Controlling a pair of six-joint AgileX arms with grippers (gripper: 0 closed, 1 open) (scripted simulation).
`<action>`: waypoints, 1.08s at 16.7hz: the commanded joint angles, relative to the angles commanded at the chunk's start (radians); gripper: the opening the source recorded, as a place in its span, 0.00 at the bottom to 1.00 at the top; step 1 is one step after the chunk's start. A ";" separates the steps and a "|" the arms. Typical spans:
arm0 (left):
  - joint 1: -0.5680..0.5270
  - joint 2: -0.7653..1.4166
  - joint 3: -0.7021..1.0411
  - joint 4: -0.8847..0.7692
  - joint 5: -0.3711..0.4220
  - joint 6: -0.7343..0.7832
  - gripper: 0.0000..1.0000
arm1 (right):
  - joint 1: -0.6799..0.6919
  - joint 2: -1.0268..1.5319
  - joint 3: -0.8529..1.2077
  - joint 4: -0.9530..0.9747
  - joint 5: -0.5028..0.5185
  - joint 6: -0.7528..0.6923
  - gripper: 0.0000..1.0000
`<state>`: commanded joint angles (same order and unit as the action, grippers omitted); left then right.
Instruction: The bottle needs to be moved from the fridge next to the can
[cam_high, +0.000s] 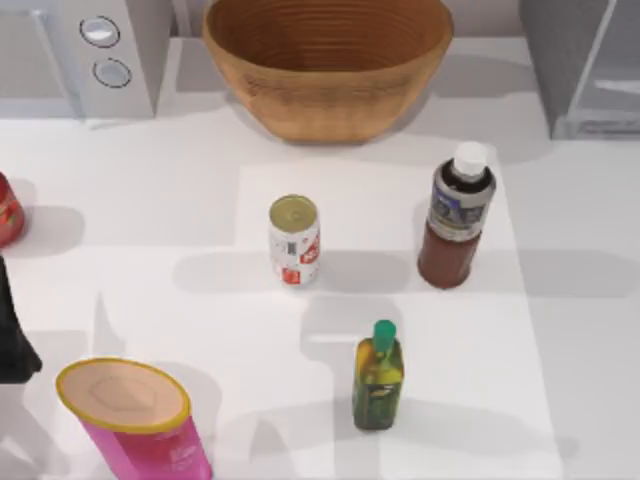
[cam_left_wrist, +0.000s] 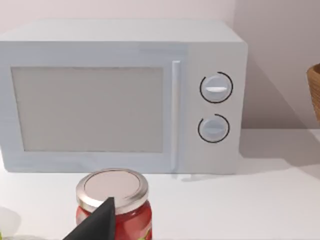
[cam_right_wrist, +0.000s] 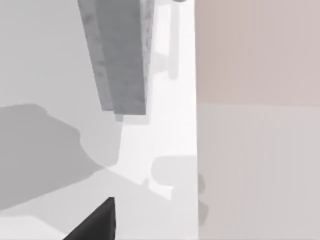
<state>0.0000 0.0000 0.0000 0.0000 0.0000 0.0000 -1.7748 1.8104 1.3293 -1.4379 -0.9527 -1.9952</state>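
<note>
Nearest the front edge of the table (cam_high: 120, 280) in the top view stand the pink gold-rimmed tub (cam_high: 135, 420) at the left and the green-capped yellow-green bottle (cam_high: 378, 375) right of centre.

The left arm (cam_high: 12, 330) is parked at the table's left edge. Its gripper state cannot be determined: the left wrist view shows only one dark fingertip (cam_left_wrist: 95, 222), in front of a red jar with a metal lid (cam_left_wrist: 114, 202).

In the middle row, the can (cam_high: 294, 240) stands upright at table centre. The bottle (cam_high: 456, 215) stands upright on the table to the can's right, near it but not touching, with nothing holding it.

At the back stand the wicker basket (cam_high: 328, 65), the two-knob appliance (cam_high: 105, 50) at left and the fridge (cam_high: 585, 65) at right.

The right wrist view shows one dark fingertip (cam_right_wrist: 95, 220) over the white surface near a grey panel (cam_right_wrist: 120, 55); the right gripper's opening cannot be determined.
</note>
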 joint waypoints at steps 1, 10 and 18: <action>0.000 0.000 0.000 0.000 0.000 0.000 1.00 | 0.029 0.001 0.004 0.031 -0.002 0.030 1.00; 0.000 0.000 0.000 0.000 0.000 0.000 1.00 | 0.475 0.029 0.032 0.621 0.041 0.669 1.00; 0.000 0.000 0.000 0.000 0.000 0.000 1.00 | 0.798 0.021 -0.021 1.098 0.171 1.265 1.00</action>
<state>0.0000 0.0000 0.0000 0.0000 0.0000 0.0000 -0.9767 1.8316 1.3084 -0.3394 -0.7818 -0.7298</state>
